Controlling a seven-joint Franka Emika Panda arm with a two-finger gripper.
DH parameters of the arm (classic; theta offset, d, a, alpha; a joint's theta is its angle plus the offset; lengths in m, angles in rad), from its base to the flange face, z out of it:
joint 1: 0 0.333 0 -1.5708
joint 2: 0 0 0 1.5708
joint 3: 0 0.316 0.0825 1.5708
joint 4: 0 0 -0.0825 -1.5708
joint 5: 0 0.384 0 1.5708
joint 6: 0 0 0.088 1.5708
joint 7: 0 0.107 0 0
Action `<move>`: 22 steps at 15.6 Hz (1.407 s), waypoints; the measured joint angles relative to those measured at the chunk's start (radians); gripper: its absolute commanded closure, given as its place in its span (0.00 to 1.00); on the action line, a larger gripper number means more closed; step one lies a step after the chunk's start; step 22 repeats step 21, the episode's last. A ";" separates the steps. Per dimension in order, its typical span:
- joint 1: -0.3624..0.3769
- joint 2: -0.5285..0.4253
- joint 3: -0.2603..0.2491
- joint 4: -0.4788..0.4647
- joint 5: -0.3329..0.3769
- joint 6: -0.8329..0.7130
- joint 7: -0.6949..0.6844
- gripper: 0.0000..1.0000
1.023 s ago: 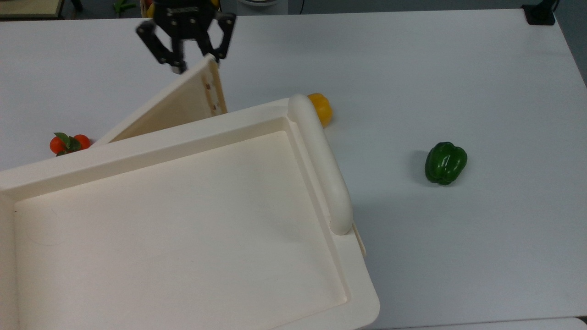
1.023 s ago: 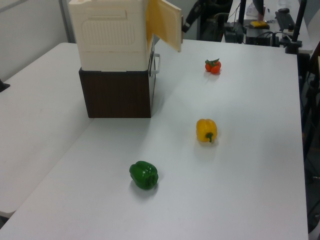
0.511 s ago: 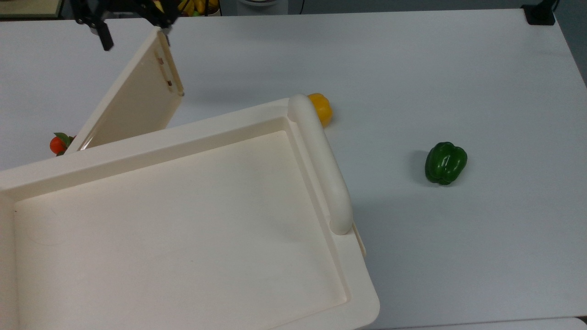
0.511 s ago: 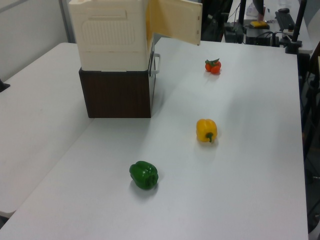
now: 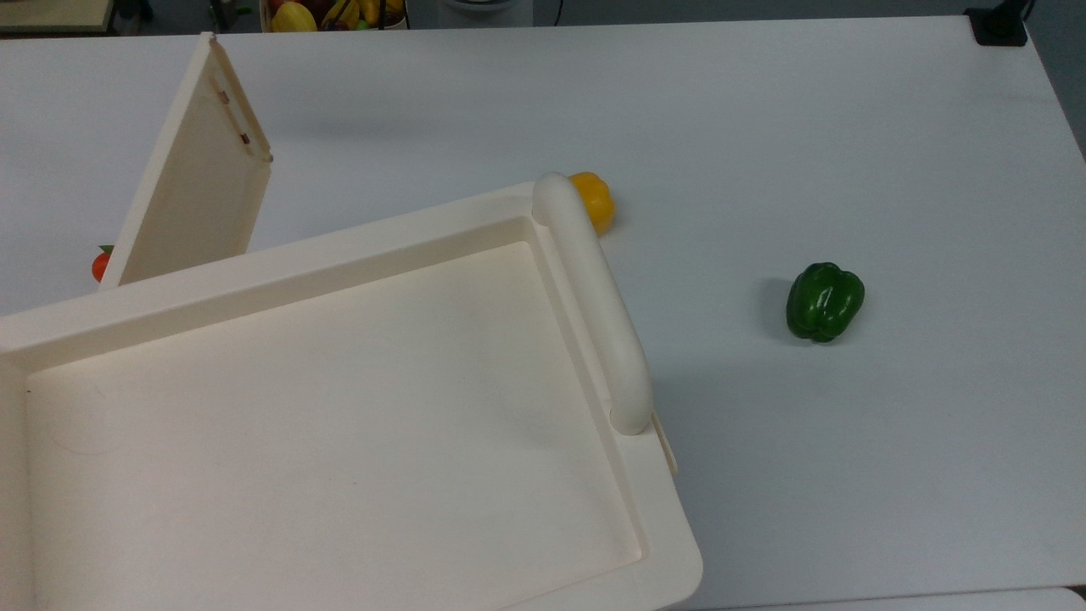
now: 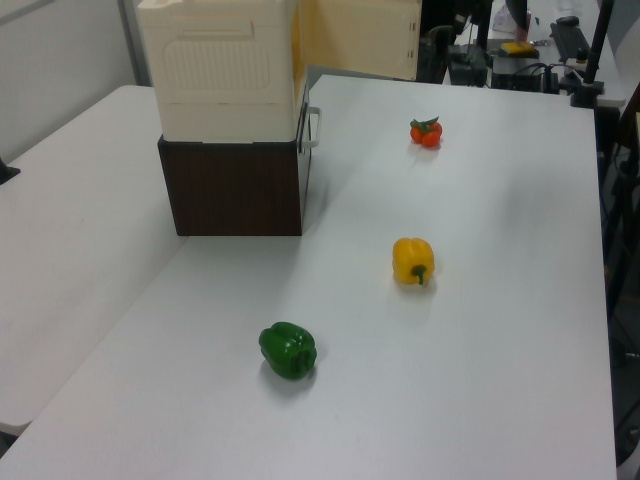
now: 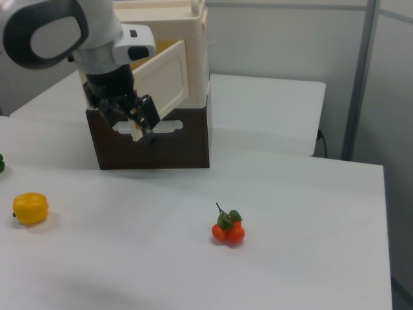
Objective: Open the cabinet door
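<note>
The cabinet door (image 5: 195, 170) is a thin cream panel with small brown marks along its far edge. It stands swung wide open from the cream cabinet (image 5: 339, 407), toward the top view's left. In the left view the door (image 6: 365, 40) juts out to the right of the cabinet (image 6: 225, 80). My gripper (image 7: 129, 121) hangs by the free edge of the door (image 7: 164, 77) in the right view. Its dark fingers (image 7: 150, 117) are spread open, with nothing clamped between them.
A thick cream bar (image 5: 594, 297) runs along the cabinet top's right side. On the white table lie a yellow pepper (image 5: 596, 199), a green pepper (image 5: 823, 301) and tomatoes (image 7: 227, 229). The cabinet rests on a dark brown base (image 6: 235, 185). A fruit basket (image 5: 331, 12) sits beyond the table's far edge.
The door has swung further open toward the top view's left. The gripper moved left along with the door's free edge and left the top view.
</note>
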 measured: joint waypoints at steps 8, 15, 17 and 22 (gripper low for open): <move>0.082 -0.109 0.024 0.001 -0.024 -0.282 0.017 0.00; 0.120 -0.109 0.175 -0.007 -0.024 -0.249 0.111 0.00; 0.123 -0.092 0.211 -0.014 -0.024 -0.233 0.113 0.00; 0.131 -0.062 0.228 -0.017 -0.024 -0.208 0.114 0.00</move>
